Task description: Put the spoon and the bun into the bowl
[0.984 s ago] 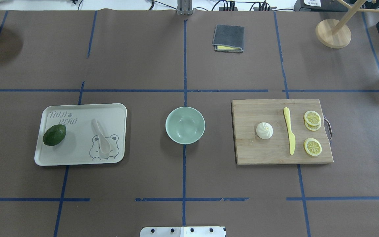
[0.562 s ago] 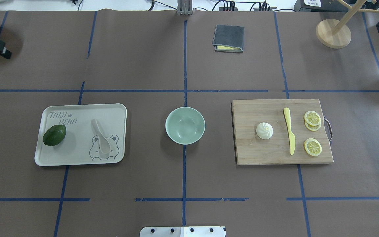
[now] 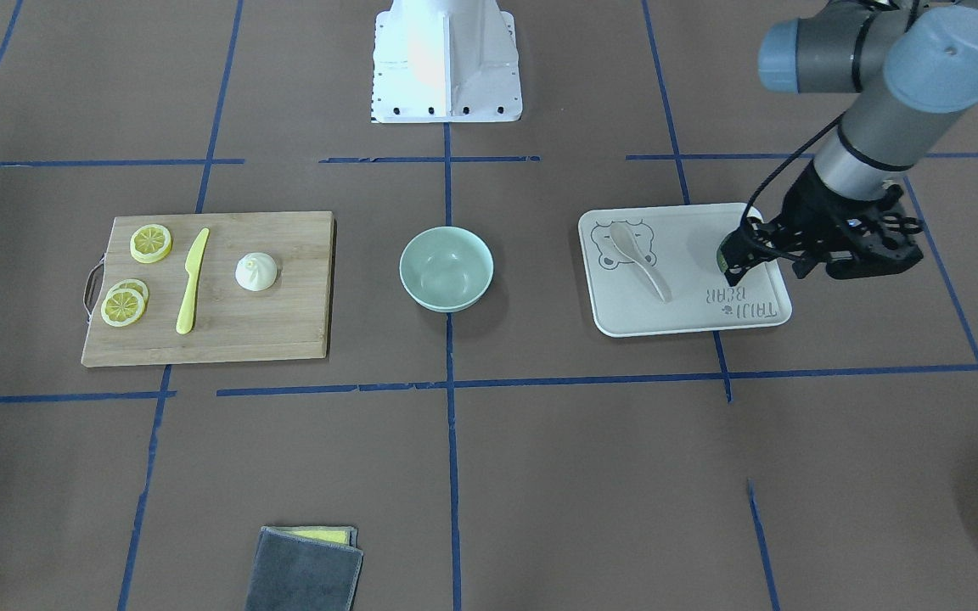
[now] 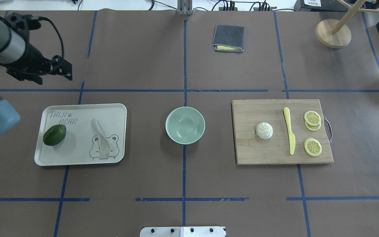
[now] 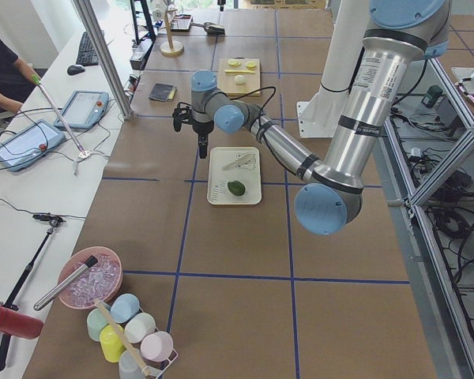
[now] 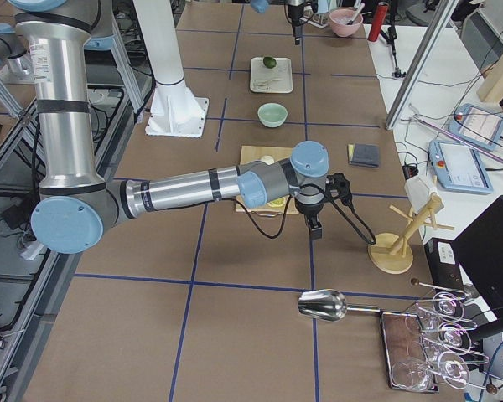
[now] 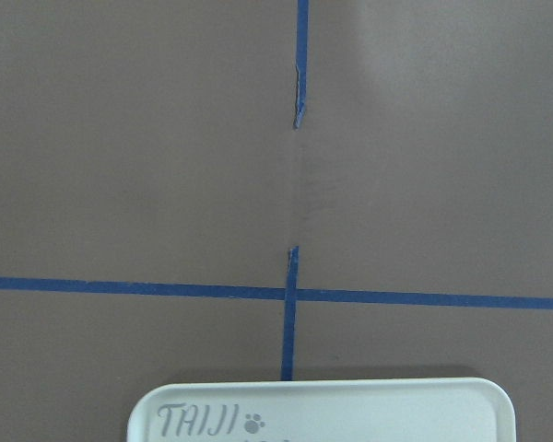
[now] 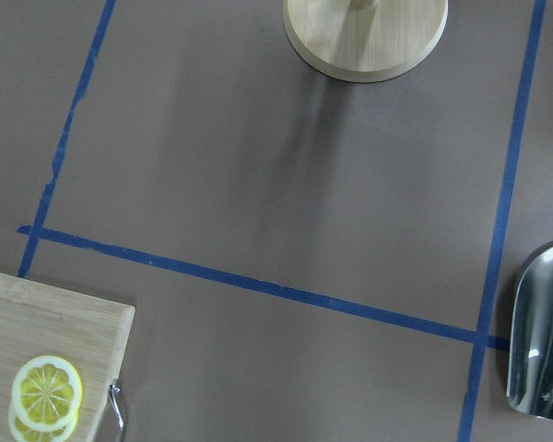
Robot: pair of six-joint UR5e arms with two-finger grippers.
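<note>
The off-white spoon (image 4: 100,138) lies on the bear tray (image 4: 84,153) at the left, scoop toward the robot. The white bun (image 4: 264,130) sits on a wooden cutting board (image 4: 258,151) at the right. The empty mint-green bowl (image 4: 185,125) stands between them. My left gripper (image 4: 69,74) hovers beyond the tray's far left corner; its fingers look apart and hold nothing. In the front view it (image 3: 762,273) covers part of the tray's edge. My right gripper (image 6: 313,230) shows only in the right side view, past the board's far right. It is open.
A green avocado (image 4: 54,135) lies on the tray. A yellow knife (image 4: 290,135) and lemon slices (image 4: 312,146) lie on the board. A folded grey cloth (image 4: 228,38) and a wooden stand (image 4: 333,33) are at the far side, and a metal scoop (image 8: 544,341) is at the right edge.
My left arm has come into the overhead view from the left edge and moved right, toward the tray's far side. Nothing on the table has moved.
</note>
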